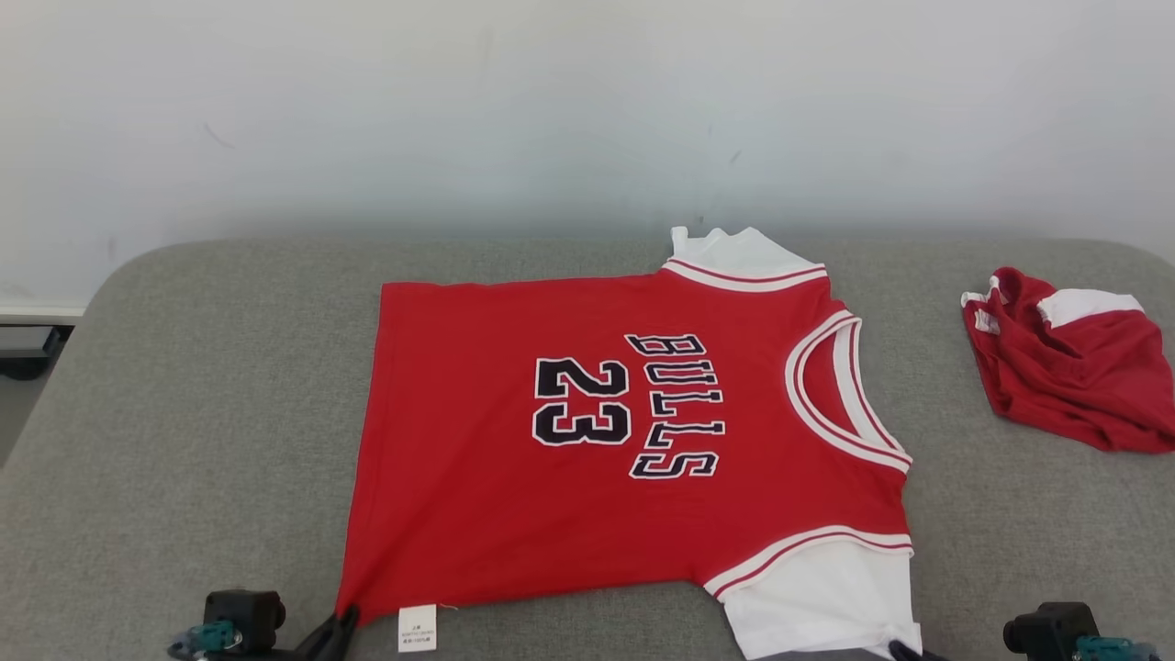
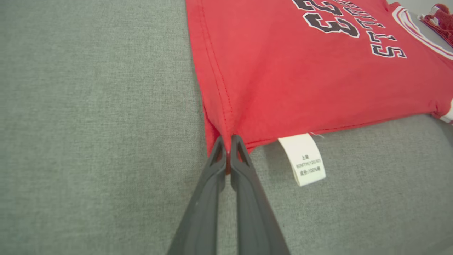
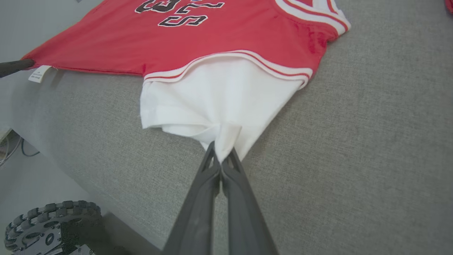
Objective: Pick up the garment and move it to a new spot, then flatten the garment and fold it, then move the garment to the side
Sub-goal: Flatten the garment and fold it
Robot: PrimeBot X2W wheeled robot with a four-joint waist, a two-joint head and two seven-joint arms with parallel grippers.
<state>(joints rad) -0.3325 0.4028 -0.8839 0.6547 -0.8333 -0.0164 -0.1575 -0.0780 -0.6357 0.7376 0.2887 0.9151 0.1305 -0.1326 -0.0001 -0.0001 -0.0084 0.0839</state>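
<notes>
The garment is a red jersey with white sleeves and black "BULLS 23" lettering, spread flat on the grey table, collar toward the right. My left gripper is shut on the jersey's near hem corner, beside a white care label; in the head view that gripper sits at the lower left. My right gripper is shut on the edge of the white near sleeve. In the head view its fingers barely show at the bottom edge.
A second red and white garment lies crumpled at the table's right. A pale wall stands behind the table. The table's near edge drops to the floor, where a wheel of my base shows.
</notes>
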